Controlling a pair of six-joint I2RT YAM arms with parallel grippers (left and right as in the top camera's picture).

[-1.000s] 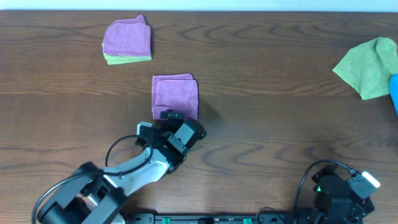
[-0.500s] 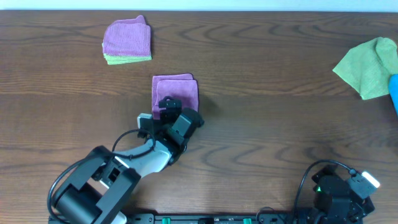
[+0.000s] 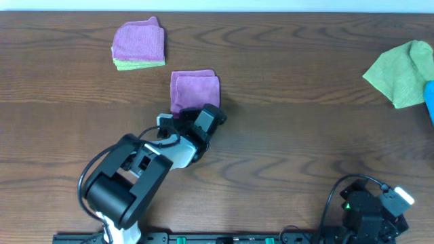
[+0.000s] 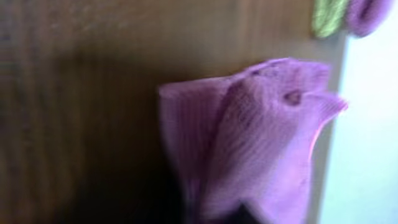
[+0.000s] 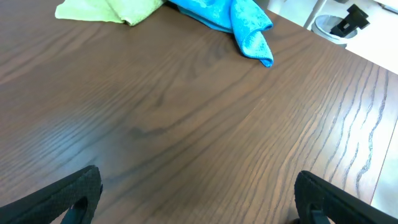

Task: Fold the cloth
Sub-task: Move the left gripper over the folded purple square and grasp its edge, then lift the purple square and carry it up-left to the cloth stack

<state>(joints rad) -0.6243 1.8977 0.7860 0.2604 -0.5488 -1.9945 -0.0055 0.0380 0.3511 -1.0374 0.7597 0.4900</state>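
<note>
cloth (image 3: 194,89): purple, folded to a rectangle, flat on the desk (image 3: 291,135) left of centre; blurred in the left wrist view.
left claw (image 3: 192,116): at the cloth's near edge, touching it; clamped nearly shut.
right claw (image 5: 199,199): fingers wide apart above bare desk.
stack (image 3: 138,44): purple on green, far left corner.
green rag (image 3: 401,73), blue rag (image 3: 429,102): crumpled, right edge.

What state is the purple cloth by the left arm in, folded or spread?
Folded: the purple cloth is a compact square with layered edges.

Table (image 3: 285,135) ctr open; stack (image 3: 138,44) top-L; green cloth (image 3: 400,71), blue cloth (image 3: 429,102) R edge.
</note>
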